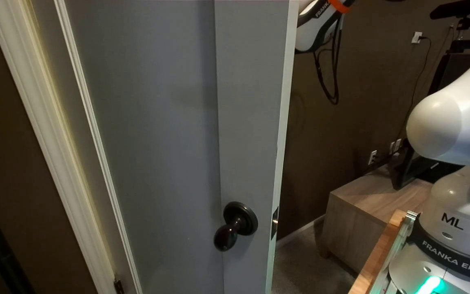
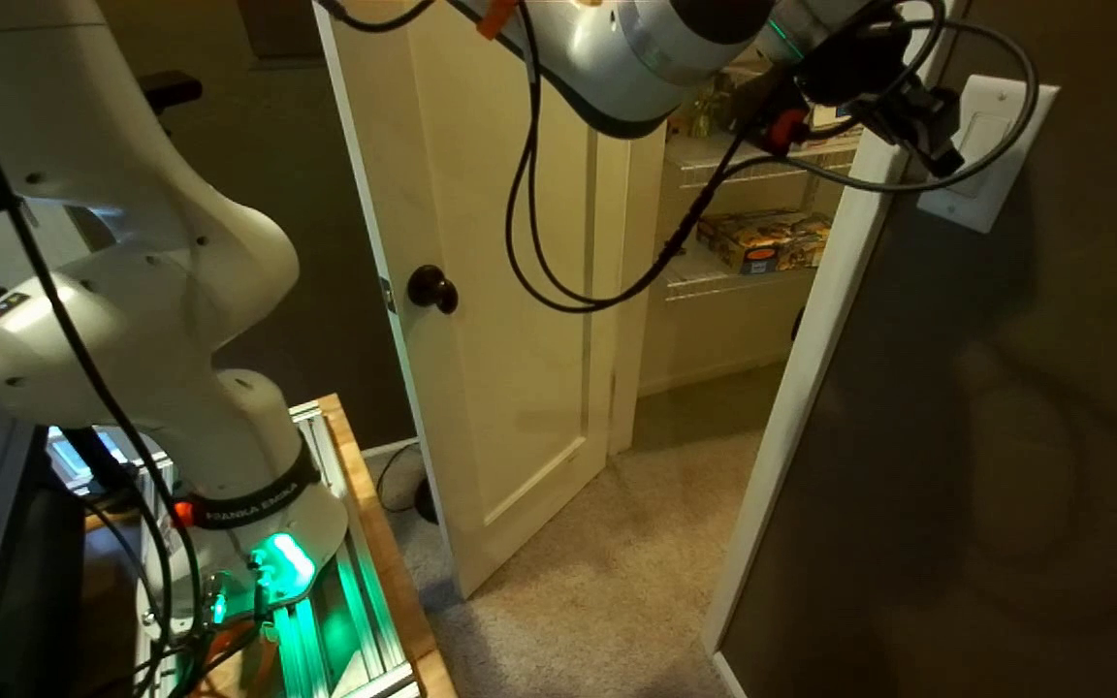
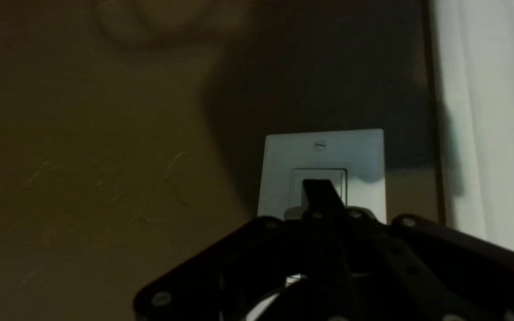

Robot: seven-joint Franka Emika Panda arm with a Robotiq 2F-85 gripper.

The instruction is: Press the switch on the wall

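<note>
here, the closed hand [image 3: 321,187] points at the switch [image 3: 320,174].

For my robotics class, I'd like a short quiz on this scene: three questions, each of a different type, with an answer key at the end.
1. Multiple choice. What colour is the wall around the switch?
a) white
b) dark brown
c) blue

2. True or false. The door stands open.

3. Short answer. Do the pictures settle whether the shut gripper is touching the switch? Give a reason.

Key
1. b
2. True
3. No. In the wrist view its tip overlaps the switch, but whether they are in contact cannot be told.
</note>
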